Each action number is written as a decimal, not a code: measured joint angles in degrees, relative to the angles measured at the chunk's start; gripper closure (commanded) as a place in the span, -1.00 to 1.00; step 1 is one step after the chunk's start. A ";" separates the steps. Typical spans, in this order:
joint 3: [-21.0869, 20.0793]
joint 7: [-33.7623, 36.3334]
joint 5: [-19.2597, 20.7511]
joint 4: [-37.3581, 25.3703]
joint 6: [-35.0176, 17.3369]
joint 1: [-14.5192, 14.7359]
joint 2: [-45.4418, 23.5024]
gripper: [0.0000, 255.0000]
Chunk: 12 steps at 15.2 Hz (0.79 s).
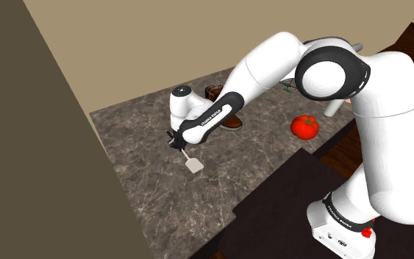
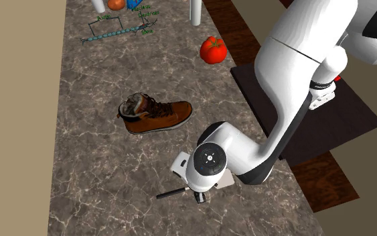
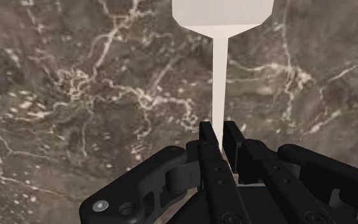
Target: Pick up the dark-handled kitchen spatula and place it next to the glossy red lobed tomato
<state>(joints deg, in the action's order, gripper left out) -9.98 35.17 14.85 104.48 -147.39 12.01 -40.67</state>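
The spatula [image 3: 219, 76] has a pale flat blade, a thin pale shaft and a dark handle [image 2: 171, 194]. My gripper [image 3: 219, 141] is shut on the shaft near the dark handle, over the marbled counter [image 3: 75, 95]. In the shoulder view the gripper [image 1: 176, 140] points down with the blade [image 1: 193, 165] sticking out below it toward the counter's front edge. The red lobed tomato [image 1: 305, 126] sits far off near the counter's right edge, also seen as the tomato [image 2: 213, 49] in the second exterior view. I cannot tell whether the spatula touches the counter.
A brown boot [image 2: 155, 112] lies on the counter between the gripper [image 2: 199, 197] and the tomato. A wiry object [image 2: 116, 28] and a white cylinder [image 2: 195, 10] stand at the far end. A tan wall [image 1: 29, 169] borders the shoulder view's left.
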 measured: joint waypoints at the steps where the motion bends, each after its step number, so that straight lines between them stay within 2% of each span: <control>1: -0.08 -0.04 -0.06 0.31 0.13 -0.07 0.43 1.00; 12: -1.64 -1.34 -1.73 1.46 5.12 -1.27 6.60 1.00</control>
<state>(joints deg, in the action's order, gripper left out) -11.63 33.83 13.12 105.95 -142.28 10.74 -34.07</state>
